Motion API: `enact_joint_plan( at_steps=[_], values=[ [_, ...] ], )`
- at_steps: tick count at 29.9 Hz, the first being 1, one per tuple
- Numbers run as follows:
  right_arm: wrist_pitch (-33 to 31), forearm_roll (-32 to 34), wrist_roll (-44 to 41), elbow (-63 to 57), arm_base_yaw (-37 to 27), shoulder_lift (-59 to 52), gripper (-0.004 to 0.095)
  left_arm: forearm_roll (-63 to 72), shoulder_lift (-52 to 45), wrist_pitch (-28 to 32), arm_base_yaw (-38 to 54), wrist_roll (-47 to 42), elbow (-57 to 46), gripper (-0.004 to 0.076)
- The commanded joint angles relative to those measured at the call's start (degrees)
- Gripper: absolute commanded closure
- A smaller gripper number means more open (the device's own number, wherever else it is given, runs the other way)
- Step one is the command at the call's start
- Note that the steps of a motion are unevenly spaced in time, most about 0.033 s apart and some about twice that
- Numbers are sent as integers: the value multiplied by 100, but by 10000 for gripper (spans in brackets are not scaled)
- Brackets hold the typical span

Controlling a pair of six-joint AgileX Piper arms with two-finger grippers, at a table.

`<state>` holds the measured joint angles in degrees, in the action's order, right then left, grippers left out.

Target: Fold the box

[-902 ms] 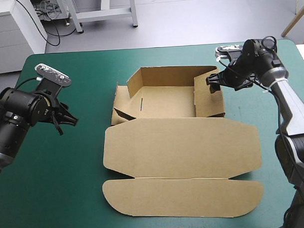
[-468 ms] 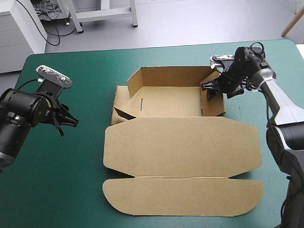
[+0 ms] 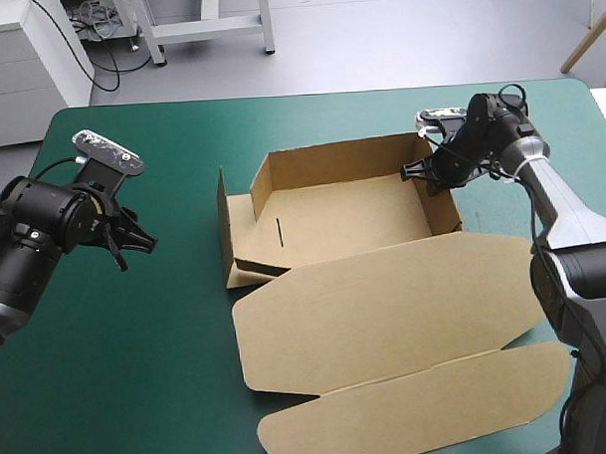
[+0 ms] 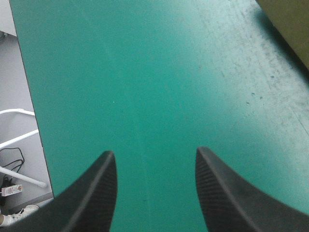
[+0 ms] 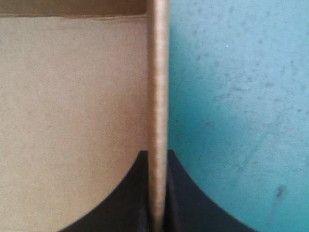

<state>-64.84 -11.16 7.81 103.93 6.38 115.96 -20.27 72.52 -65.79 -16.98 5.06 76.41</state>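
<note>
Brown box (image 3: 343,221) lies mid-counter (image 3: 138,342), tray partly formed, lid (image 3: 385,304) flat toward the near edge. Right gripper (image 5: 157,162) fingers clamped on the right wall (image 5: 157,87). Left gripper (image 4: 155,164) fingers apart, well clear. Advice: steady the wall upright and avoid dragging the tray.

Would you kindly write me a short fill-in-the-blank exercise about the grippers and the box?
1. The right gripper is shut on a wall of the brown ____.
2. The left gripper is ____, holding nothing.
3. The box's lid lies ____, not raised.
Missing words: box; open; flat.
</note>
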Motion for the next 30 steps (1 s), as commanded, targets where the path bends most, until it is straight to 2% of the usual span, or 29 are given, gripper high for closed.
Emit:
enact_joint_plan(
  at_steps=[1,3,6,8,10,14,17,25,30],
  values=[
    [25,-39,219,152,-37,-365,927,-130,-130,196,49,-49,139,375],
    [-133,-138,323,218,-114,-428,927,-105,-130,196,110,-49,139,421],
    [-416,-322,534,310,-289,-596,927,-48,-140,196,337,-49,139,548],
    [-415,-414,664,312,-441,-801,928,74,-140,239,570,-49,139,665],
    [-415,-494,741,312,-589,-1026,927,251,-140,280,818,-60,139,735],
    [-415,-688,1019,312,-958,-1551,928,965,-140,392,1539,9,139,730],
    [-415,-760,1109,312,-1217,-1921,927,1630,-140,456,2070,412,139,730],
    [-415,-838,1328,312,-1762,-2709,927,4441,-140,215,3827,2534,-117,729],
    [-415,-1259,1562,312,-1978,-2943,928,6117,-118,278,4701,4157,-993,729]
  ],
)
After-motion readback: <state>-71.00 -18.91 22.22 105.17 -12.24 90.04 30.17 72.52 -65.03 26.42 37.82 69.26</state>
